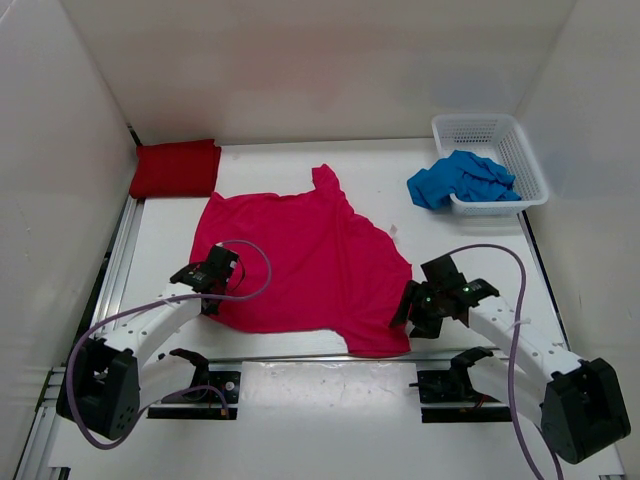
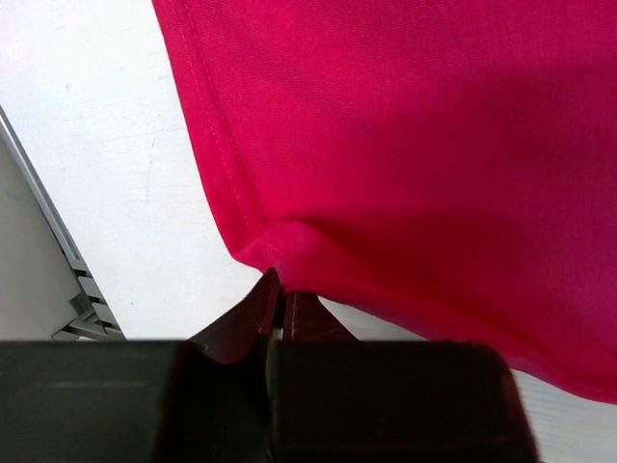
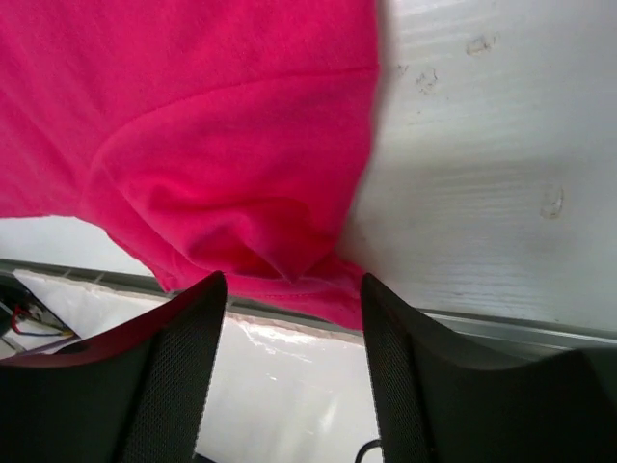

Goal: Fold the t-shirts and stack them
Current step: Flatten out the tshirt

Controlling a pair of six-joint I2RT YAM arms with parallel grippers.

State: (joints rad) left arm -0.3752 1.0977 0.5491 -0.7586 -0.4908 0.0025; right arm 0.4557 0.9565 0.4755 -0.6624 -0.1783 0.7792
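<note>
The pink-magenta t-shirt lies spread across the middle of the table, one sleeve pointing to the back. My left gripper is shut on its left hem; in the left wrist view the fingertips pinch a corner of the fabric. At the shirt's near right corner my right gripper stands open. In the right wrist view that gripper has the rumpled corner just ahead of its fingers, untouched. A folded dark red t-shirt rests at the back left. The blue t-shirt is bunched in the basket.
A white mesh basket stands at the back right against the wall. White walls close in the left, back and right sides. A metal rail runs along the near table edge, and the shirt's near right corner hangs over it.
</note>
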